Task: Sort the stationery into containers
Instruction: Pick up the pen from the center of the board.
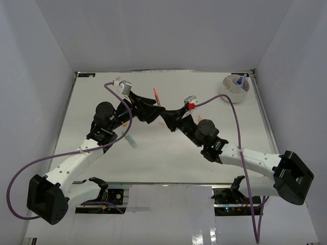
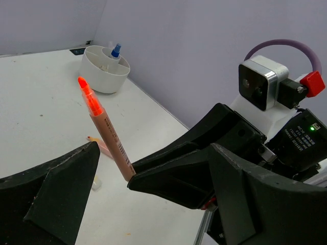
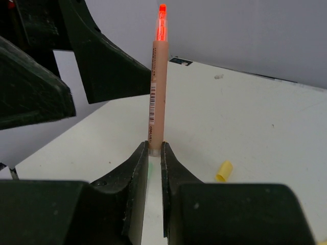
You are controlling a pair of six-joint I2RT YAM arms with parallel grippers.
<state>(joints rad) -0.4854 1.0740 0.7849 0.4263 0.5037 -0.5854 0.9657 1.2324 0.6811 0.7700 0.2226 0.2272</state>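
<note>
White and bare across most of its top, the bench [image 1: 168, 163] carried both arms reaching in from its near edge toward the middle, where the two claws met nose to nose. At the far right corner stood the round white tub [image 1: 235, 88], with a blue-capped clear bottle [image 1: 240, 80] already upright in one of its compartments; it lay well apart from both claws, up and to the right of them, and the right arm was plainly the nearer of the two. The left claw [image 2: 110, 191] hung wide open, its black fingers spread on either side of the other claw's tip and gripping nothing. The right claw [image 3: 155, 153] was closed on the butt end of an orange highlighter [image 3: 157, 92], the pads pinching only its lowest part, so that the pen stood out beyond the fingertips at a steep angle, crosswise to the claw. Its long axis pointed toward the far edge of the bench, lit tip foremost, and passed through the open left claw's gap. By my judgement, the coming move hinged on that: a handover or a carry rightward to the tub. A small yellow cap or eraser [image 3: 223, 171] lay on the bench nearby; which, I could not tell.
</note>
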